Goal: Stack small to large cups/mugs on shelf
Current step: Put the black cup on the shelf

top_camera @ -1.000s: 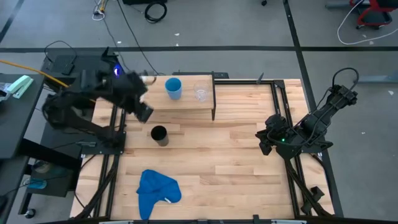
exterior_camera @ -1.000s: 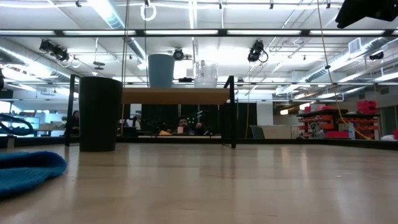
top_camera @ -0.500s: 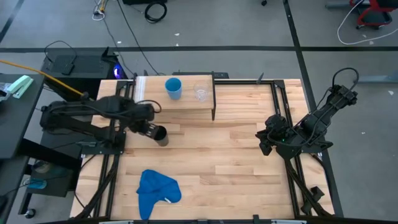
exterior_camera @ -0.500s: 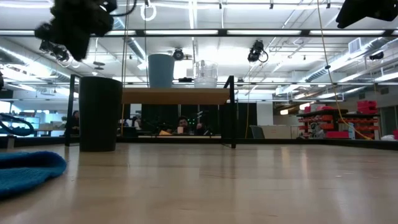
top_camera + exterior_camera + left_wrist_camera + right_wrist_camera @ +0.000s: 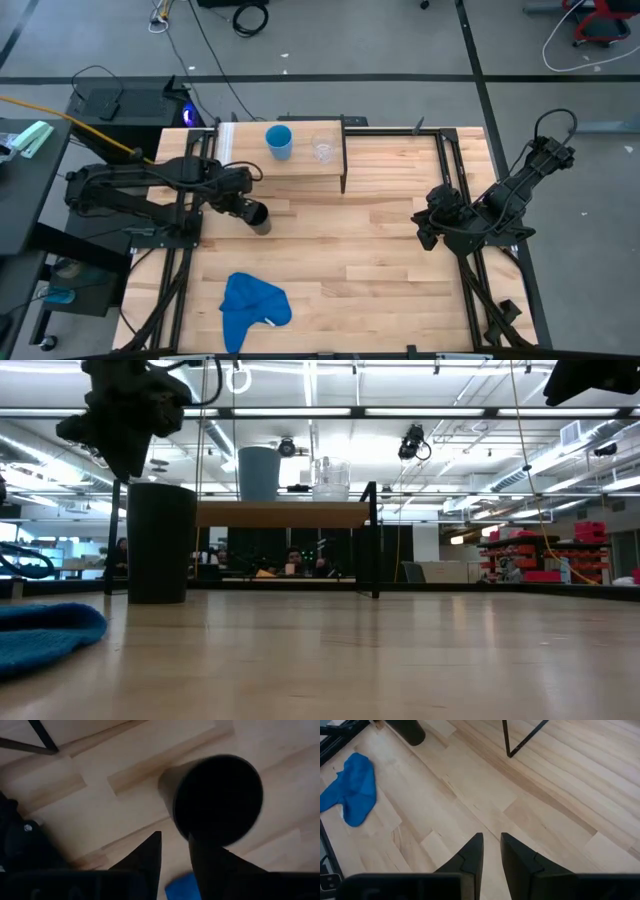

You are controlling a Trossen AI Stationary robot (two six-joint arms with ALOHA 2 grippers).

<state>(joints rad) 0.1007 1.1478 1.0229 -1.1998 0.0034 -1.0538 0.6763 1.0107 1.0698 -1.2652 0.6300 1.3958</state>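
My left gripper [image 5: 240, 207] hangs just above and to the outer side of the black cup [image 5: 257, 216], at its rim. In the left wrist view its two dark fingers [image 5: 150, 855] stand a narrow gap apart, with nothing between them; one finger overlaps the cup's edge in that view, and I cannot tell whether it touches. From the table-level camera the gripper [image 5: 128, 420] sits above the cup's [image 5: 160, 542] top.

The black cup is a tall, straight-sided matte cylinder, standing upright on the wooden table [image 5: 380, 250] with its mouth open to the wrist camera [image 5: 217, 800], dark inside.

Beyond the gripper, toward the far edge of the table, stands the shelf [image 5: 300, 163], a low light-wood board on thin black legs. Two cups stand on it side by side: a light-blue cup [image 5: 279, 140], nearer my left arm, and a small clear cup [image 5: 322, 148] just beside it. From the low camera the blue one [image 5: 259, 472] looks opaque and slightly tapered, and the clear one [image 5: 331, 477] is see-through and shorter.

On the near side of the gripper, well apart, a crumpled blue cloth [image 5: 253, 305] lies on the table.

My right gripper [image 5: 424, 226] waits at the table's right edge, its fingers [image 5: 472, 852] slightly apart over bare wood, holding nothing.
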